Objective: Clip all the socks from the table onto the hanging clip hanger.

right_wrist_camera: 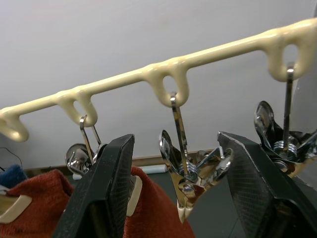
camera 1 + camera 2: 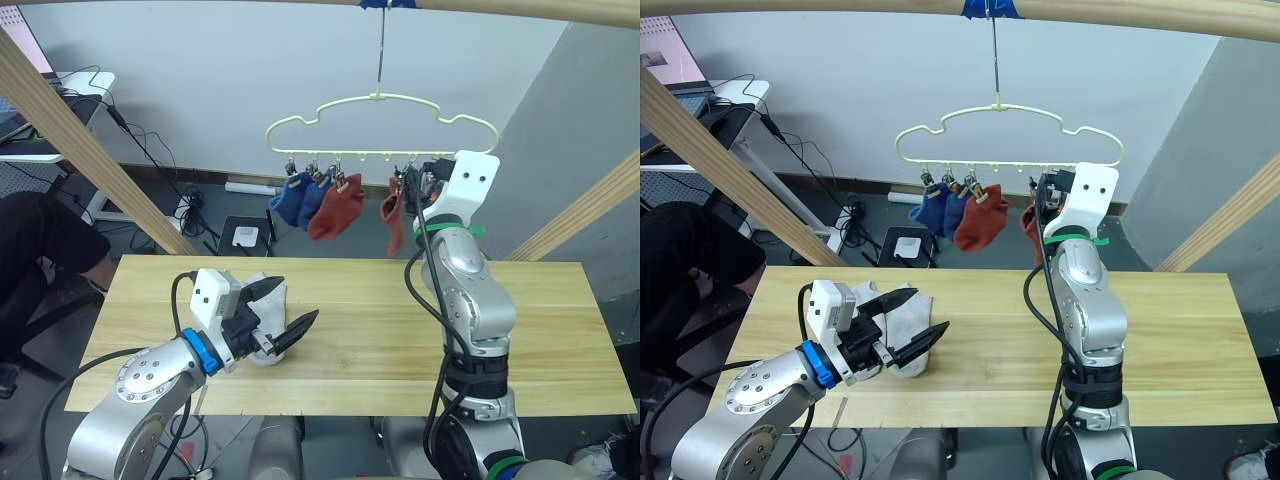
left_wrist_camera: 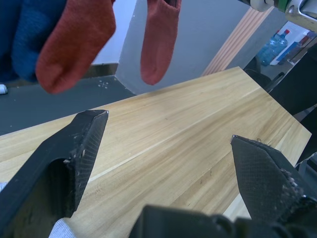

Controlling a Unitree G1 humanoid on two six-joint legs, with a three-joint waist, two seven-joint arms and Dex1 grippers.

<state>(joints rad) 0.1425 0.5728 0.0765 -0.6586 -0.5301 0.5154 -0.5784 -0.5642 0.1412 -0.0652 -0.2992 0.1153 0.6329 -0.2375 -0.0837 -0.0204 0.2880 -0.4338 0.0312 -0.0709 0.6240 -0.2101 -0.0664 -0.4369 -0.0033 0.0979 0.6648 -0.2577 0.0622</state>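
Right end effector (image 1: 176,191) agape round a silver clip (image 1: 190,183) — left end effector (image 2: 908,322) apart over grey socks (image 2: 902,338).

No readable text, label, brand, number or sign in any view you have, the bottles (image 3: 275,45) beyond the desk (image 3: 198,129) carrying labels too small and blurred to make out.

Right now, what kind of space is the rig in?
Probably a lab or test room, not a home: a bare wooden frame built around the table, cables loose on the floor, a desk against the plain wall.
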